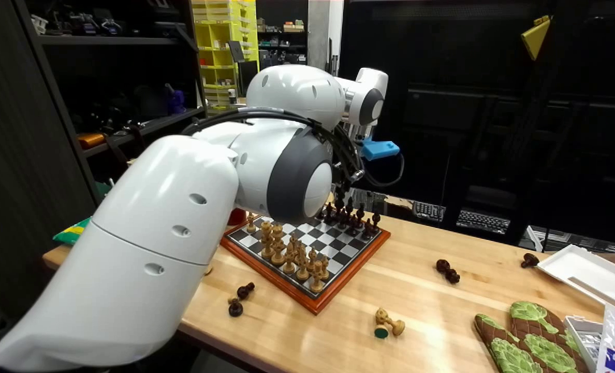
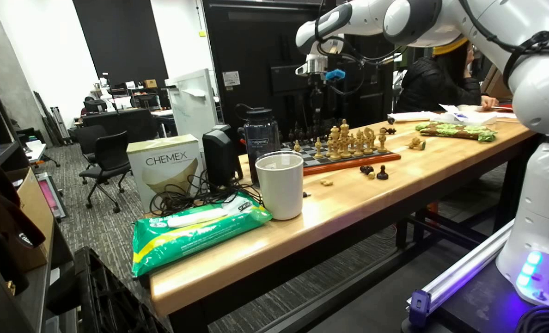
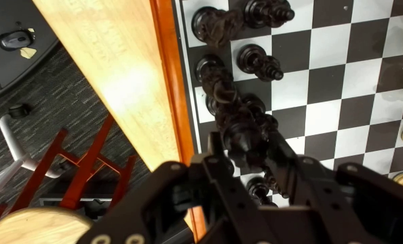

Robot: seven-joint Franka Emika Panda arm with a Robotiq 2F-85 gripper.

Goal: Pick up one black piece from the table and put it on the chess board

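Note:
The chess board point(image 1: 350, 278), with a reddish-brown rim, lies on the wooden table. It also shows in an exterior view point(image 2: 353, 163) and the wrist view point(image 3: 171, 73). My gripper point(image 3: 245, 134) is over the board's black-piece side, its fingers opening above a tall black piece point(image 3: 246, 145). The piece is not gripped; its base is hidden among other black pieces. In an exterior view the gripper point(image 2: 317, 92) points down above the board. Loose black pieces lie on the table, such as those near the board corner point(image 1: 243, 291) and farther right point(image 1: 447, 271).
Pale tan pieces point(image 1: 289, 256) stand on the board's near side; a loose tan pair point(image 1: 387, 324) lies on the table. Black pieces point(image 3: 261, 64) crowd around the fingers. A bottle point(image 2: 261, 134), white cup point(image 2: 280, 185), wipes pack point(image 2: 200, 231) and oven mitt point(image 1: 545, 336) are around.

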